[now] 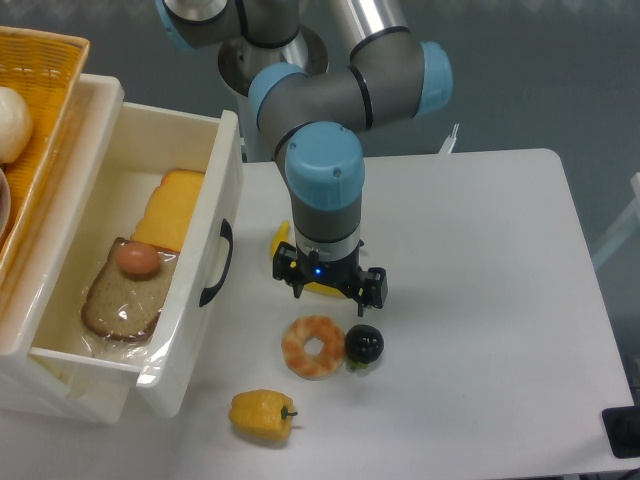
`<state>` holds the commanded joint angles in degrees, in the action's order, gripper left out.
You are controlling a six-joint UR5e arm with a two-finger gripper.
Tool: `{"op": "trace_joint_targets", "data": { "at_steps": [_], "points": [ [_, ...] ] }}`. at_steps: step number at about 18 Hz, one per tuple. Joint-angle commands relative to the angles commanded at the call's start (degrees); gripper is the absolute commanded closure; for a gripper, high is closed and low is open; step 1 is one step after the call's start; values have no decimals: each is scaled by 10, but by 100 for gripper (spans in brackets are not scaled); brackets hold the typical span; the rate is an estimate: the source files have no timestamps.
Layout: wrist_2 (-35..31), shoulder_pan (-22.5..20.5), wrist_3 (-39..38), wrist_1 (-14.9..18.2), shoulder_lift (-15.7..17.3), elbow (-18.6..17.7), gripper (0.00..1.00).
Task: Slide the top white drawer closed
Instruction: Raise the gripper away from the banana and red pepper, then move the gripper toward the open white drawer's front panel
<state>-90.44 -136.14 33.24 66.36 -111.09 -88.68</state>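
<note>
The top white drawer (188,330) stands pulled far out toward the right, its black arched handle (216,262) facing the table. Inside lie a bread slice (118,302), a brown egg (138,258) and an orange cheese block (170,208). My gripper (328,287) points straight down to the right of the handle, roughly a hand's width from it and not touching the drawer. It hangs over a yellow banana (283,240). The fingertips show below the wrist, wide open and empty.
An orange wicker basket (45,110) sits on the cabinet at the far left. On the table in front of the gripper lie a ring-shaped pastry (313,346), a black round fruit (364,344) and a yellow pepper (263,415).
</note>
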Motion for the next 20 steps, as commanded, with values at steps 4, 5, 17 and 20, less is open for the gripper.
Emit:
{"op": "trace_joint_targets", "data": {
  "at_steps": [4, 5, 17, 20],
  "points": [
    [22, 4, -13, 2, -6, -11, 0],
    [31, 3, -13, 3, -6, -11, 0],
    [106, -1, -10, 7, -15, -25, 0],
    [122, -2, -10, 16, -15, -25, 0]
  ]
}}
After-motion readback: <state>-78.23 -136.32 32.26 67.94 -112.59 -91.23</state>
